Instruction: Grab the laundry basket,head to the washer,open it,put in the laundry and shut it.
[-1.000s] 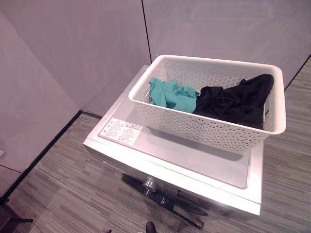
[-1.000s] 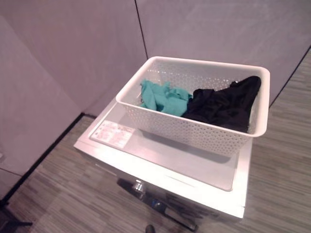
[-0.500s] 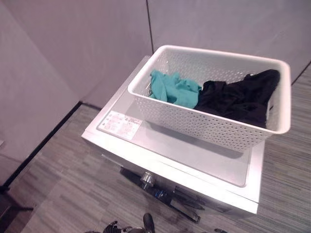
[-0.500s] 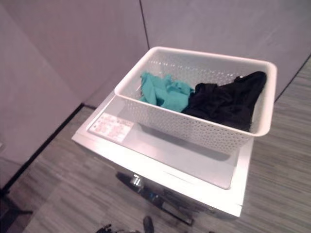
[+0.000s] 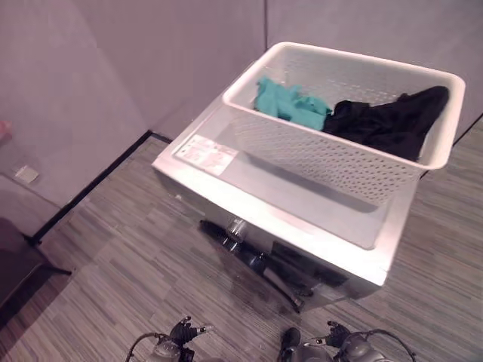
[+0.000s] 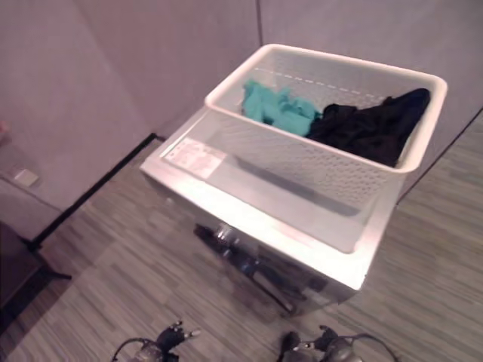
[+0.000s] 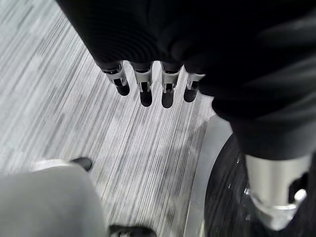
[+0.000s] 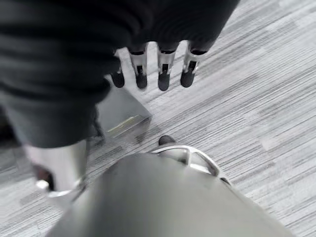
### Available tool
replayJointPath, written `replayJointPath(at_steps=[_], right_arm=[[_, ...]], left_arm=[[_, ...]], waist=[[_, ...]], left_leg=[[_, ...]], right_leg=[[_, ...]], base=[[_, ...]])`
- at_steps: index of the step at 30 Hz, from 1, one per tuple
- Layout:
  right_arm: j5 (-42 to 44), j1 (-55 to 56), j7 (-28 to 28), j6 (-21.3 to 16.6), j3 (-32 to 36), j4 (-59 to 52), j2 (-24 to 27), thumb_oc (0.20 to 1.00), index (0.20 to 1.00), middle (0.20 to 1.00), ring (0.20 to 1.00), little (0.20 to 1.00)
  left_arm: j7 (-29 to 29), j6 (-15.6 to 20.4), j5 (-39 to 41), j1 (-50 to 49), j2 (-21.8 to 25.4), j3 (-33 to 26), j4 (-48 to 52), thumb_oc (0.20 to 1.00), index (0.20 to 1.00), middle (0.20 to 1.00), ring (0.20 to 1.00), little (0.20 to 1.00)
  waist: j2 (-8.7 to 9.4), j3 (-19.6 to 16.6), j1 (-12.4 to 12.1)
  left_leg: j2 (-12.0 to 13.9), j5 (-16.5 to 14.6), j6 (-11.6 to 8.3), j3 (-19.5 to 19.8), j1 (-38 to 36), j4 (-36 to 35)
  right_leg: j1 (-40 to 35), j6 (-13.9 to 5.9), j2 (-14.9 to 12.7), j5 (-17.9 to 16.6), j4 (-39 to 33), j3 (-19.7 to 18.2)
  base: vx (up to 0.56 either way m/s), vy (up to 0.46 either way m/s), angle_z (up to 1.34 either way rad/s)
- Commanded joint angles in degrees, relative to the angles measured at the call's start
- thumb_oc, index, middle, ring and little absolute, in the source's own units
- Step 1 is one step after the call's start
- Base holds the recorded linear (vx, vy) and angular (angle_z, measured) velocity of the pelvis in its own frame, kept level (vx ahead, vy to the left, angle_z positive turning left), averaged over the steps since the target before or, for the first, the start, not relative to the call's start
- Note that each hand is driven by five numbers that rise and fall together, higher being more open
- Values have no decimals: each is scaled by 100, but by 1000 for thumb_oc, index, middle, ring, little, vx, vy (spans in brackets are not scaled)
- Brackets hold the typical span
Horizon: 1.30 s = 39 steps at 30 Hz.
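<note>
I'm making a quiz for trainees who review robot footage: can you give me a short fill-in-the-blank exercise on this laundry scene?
1. The white laundry basket rests on top of the ____.
2. Beside the black garment in the basket lies a ____ one.
3. The left hand and right hand hang over the floor, fingers straight, holding ____.
4. The washer's door is ____.

Missing words: washer; teal; nothing; open

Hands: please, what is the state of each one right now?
Left hand: open, fingers straight, holding nothing, hanging over the floor.
Right hand: open, fingers straight, holding nothing, also over the floor.
</note>
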<state>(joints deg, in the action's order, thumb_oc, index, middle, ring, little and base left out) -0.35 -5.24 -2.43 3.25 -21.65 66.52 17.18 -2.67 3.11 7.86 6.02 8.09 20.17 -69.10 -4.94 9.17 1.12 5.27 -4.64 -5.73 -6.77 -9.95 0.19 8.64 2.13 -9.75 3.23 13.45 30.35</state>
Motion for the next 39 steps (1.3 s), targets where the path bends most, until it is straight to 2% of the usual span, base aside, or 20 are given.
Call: replayJointPath(at_steps=[1, 2, 4, 6, 8, 9, 10, 11, 12, 13, 14, 15, 18, 23, 28, 33, 39], right_arm=[[-222, -101, 109, 85, -332, 269, -334, 1000, 1000, 1000, 1000, 1000], [-223, -106, 110, 86, -331, 270, -336, 1000, 1000, 1000, 1000, 1000], [-340, -264, 66, 62, -391, 265, -316, 1000, 1000, 1000, 1000, 1000], [-274, -381, -9, 6, -353, 192, -290, 1000, 1000, 1000, 1000, 1000], [-251, -431, -68, -53, -428, 40, -332, 1000, 1000, 1000, 1000, 1000], [-237, -441, -82, -75, -438, -15, -339, 1000, 1000, 1000, 1000, 1000], [-250, -459, -106, -111, -448, -60, -308, 1000, 1000, 1000, 1000, 1000], [-212, -383, 90, -85, -408, -763, -83, 1000, 1000, 1000, 1000, 1000], [-296, -322, 143, -103, -413, -1750, 143, 1000, 1000, 1000, 1000, 1000], [-297, -314, 147, -93, -410, -1764, 149, 1000, 1000, 1000, 1000, 1000], [-283, -217, 154, -175, -307, -2637, 426, 1000, 1000, 1000, 1000, 1000], [-275, -208, 145, -184, -277, -2802, 461, 1000, 1000, 1000, 1000, 1000], [-546, -249, 71, -289, -308, -3319, 565, 1000, 1000, 1000, 1000, 1000], [-799, -497, -224, -352, -314, -3649, 587, 1000, 1000, 1000, 1000, 1000], [-655, -656, -342, -417, -372, -3794, 503, 1000, 1000, 1000, 1000, 1000], [-476, -846, -461, -478, -447, -3537, 346, 1000, 1000, 1000, 1000, 1000], [-485, -1370, -605, -500, -541, -2965, 416, 1000, 1000, 1000, 1000, 1000]], left_arm=[[161, 17, -168, -112, 224, -52, 75, 1000, 1000, 1000, 1000, 1000], [162, 16, -168, -108, 226, -53, 75, 1000, 1000, 1000, 1000, 1000], [219, 1, -219, -182, 312, -101, 29, 1000, 1000, 1000, 1000, 1000], [213, -4, -214, -236, 379, -138, 11, 1000, 1000, 1000, 1000, 1000], [209, 3, -258, -367, 455, -151, 33, 1000, 1000, 1000, 1000, 1000], [226, 4, -276, -427, 492, -177, 8, 1000, 1000, 1000, 1000, 1000], [212, 20, -265, -516, 503, -247, -56, 1000, 1000, 1000, 1000, 1000], [216, 19, -314, -721, 591, -403, -63, 1000, 1000, 1000, 1000, 1000], [207, 37, -311, -770, 670, -582, -80, 1000, 1000, 1000, 1000, 1000], [207, 37, -312, -772, 669, -580, -80, 1000, 1000, 1000, 1000, 1000], [131, 66, -166, -842, 744, -969, -176, 1000, 1000, 1000, 1000, 1000], [114, 79, -122, -883, 747, -1042, -135, 1000, 1000, 1000, 1000, 1000], [66, 121, -104, -1012, 762, -1199, -12, 1000, 1000, 1000, 1000, 1000], [10, 187, -257, -1025, 744, -878, 457, 1000, 1000, 1000, 1000, 1000], [-19, 208, -315, -1083, 702, -669, 688, 1000, 1000, 1000, 1000, 1000], [-25, 206, -422, -1141, 689, -551, 620, 1000, 1000, 1000, 1000, 1000], [-22, 248, -483, -1159, 746, -474, 588, 1000, 1000, 1000, 1000, 1000]], waist=[[29, 281, -149], [32, 287, -154], [-52, 386, -183], [-26, 350, -169], [-26, 211, -219], [1, 149, -272], [70, 48, -371], [162, -49, -439], [239, -119, -492], [240, -141, -497], [361, -228, -598], [393, -243, -646], [473, -340, -745], [448, -273, -785], [426, -258, -869], [412, -173, -985], [351, -2, -1135]], left_leg=[[-436, -944, 644, 68, 52, 516], [-439, -943, 646, 63, 48, 514], [-451, -648, 735, 66, 222, 377], [-562, -372, 833, 129, 397, 213], [-608, -160, 923, 255, 529, 73], [-625, -125, 923, 260, 544, 27], [-654, -89, 883, 227, 624, 12], [-665, -39, 841, 210, 639, -86], [-648, 9, 797, 121, 672, -178], [-649, 19, 799, 118, 696, -180], [-513, 67, 706, -97, 813, -234], [-463, 79, 679, -135, 817, -264], [-403, 208, 637, -151, 788, -461], [-308, 331, 498, 16, 844, -519], [-288, 384, 458, 205, 885, -519], [-290, 418, 439, 345, 926, -519], [-319, 473, 436, 460, 1047, -519]], right_leg=[[273, -1160, -713, -1138, -1759, -376], [276, -1160, -715, -1137, -1755, -383], [266, -1071, -739, -842, -1275, -628], [190, -915, -659, -681, -628, -1042], [-1, -829, -378, -302, 23, -1369], [-197, -797, -270, -128, 50, -1384], [-628, -835, -242, -115, -367, -1281], [-844, -821, -200, -123, -683, -1248], [-863, -821, -194, -167, -892, -1257], [-845, -820, -193, -185, -910, -1259], [-988, -912, -198, -376, -1522, -1157], [-1113, -928, -173, -428, -1754, -1131], [-1190, -931, -164, -396, -1845, -1160], [-1283, -910, -131, -260, -1845, -865], [-1365, -886, -125, -224, -1845, -663], [-1389, -872, -128, -223, -1845, -560], [-1328, -883, -165, -254, -1845, -464]], base=[[-247, 141, 3], [-349, 151, -18], [-367, 142, -29], [-255, 86, -30], [-131, 4, -16], [-60, -94, -3], [-30, -122, -9], [-59, -136, -2], [-42, -81, -5], [-144, -197, -40], [-125, -220, -63], [-134, -262, -70], [-6, -82, -38], [-39, -55, 8], [7, -22, 46], [3, -5, 23], [-23, 0, 23]])
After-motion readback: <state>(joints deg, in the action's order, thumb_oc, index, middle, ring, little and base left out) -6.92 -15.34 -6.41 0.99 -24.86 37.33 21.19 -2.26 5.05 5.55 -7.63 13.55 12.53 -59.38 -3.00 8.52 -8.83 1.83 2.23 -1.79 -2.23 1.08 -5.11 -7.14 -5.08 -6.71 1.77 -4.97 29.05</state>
